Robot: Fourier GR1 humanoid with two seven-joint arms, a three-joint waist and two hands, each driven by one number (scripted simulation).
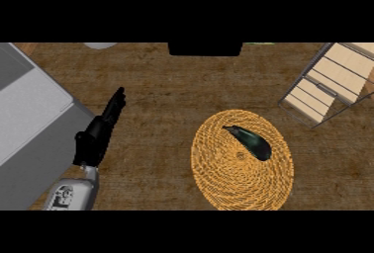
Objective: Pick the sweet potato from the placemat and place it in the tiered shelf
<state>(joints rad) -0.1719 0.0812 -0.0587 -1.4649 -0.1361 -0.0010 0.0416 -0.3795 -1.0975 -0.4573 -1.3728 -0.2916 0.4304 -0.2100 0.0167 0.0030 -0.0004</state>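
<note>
**Nothing picked up yet, whole job still ahead**

Nearest thing in view is the left hand (99,131), coming in at the near left with its fingers straight and pressed together, pointing away toward the far side. It's holding nothing and sits well left of the mat, so I'd call it parked. The right hand doesn't show at all, so no idea what it's doing.

Middle right is the round woven placemat (241,163) with the "sweet potato" (250,142) lying on its far half. Honestly it looks dark, almost black-green, more like an eggplant, but it's the only thing on the mat.

Far right is the shelf (332,81), tilted slats, nothing on the tiers that I can see.

So my read: grab, carry and drop-off are all left to do. The right hand seems the natural pick, given the mat and shelf are both on that side.
</note>
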